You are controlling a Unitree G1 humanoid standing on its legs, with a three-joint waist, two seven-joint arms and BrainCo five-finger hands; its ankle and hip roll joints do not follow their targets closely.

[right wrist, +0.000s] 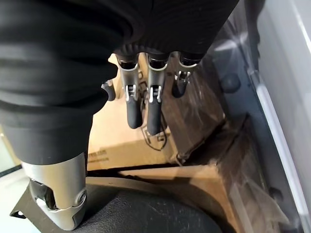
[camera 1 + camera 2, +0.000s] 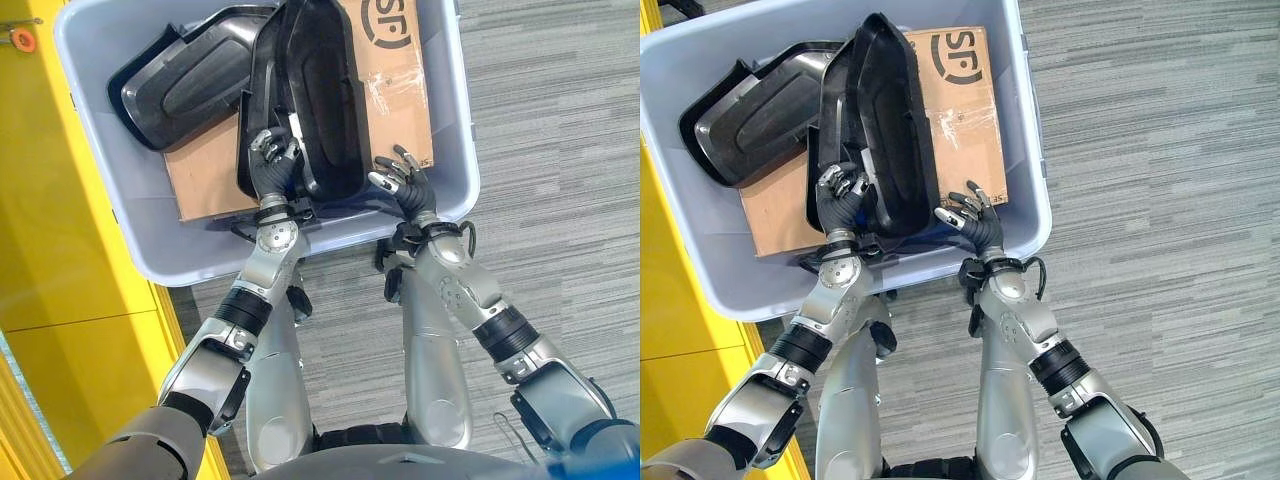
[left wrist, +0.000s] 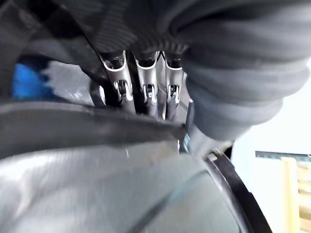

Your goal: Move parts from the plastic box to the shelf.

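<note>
- The plastic box [image 2: 1035, 215], pale grey-blue, stands on the grey carpet [image 2: 1160, 150]; everything below is placed against it.
- The right hand [image 2: 975, 222] sits just inside the box's near wall, at the near right of the black tub-shaped part. Its fingers [image 1: 138, 104] are fairly straight and spread wide over the cardboard cartons, holding nothing.
- The left hand [image 2: 840, 200] is also just inside the near wall, at the near left of the same part. Its fingers [image 3: 146, 82] are curled against the part's rim, gripping it.
- The black tub-shaped part [image 2: 885, 130] lies in the middle of the box, long axis running from the near wall toward the far wall, hollow side facing up and right, between the two hands.
- Closed cardboard cartons lie in the box under the part.
- A second part, dark grey and flatter [image 2: 755, 115], lies in the far left of the box, touching the black one.
- A yellow surface [image 2: 70, 250] runs along the box's left side.
</note>
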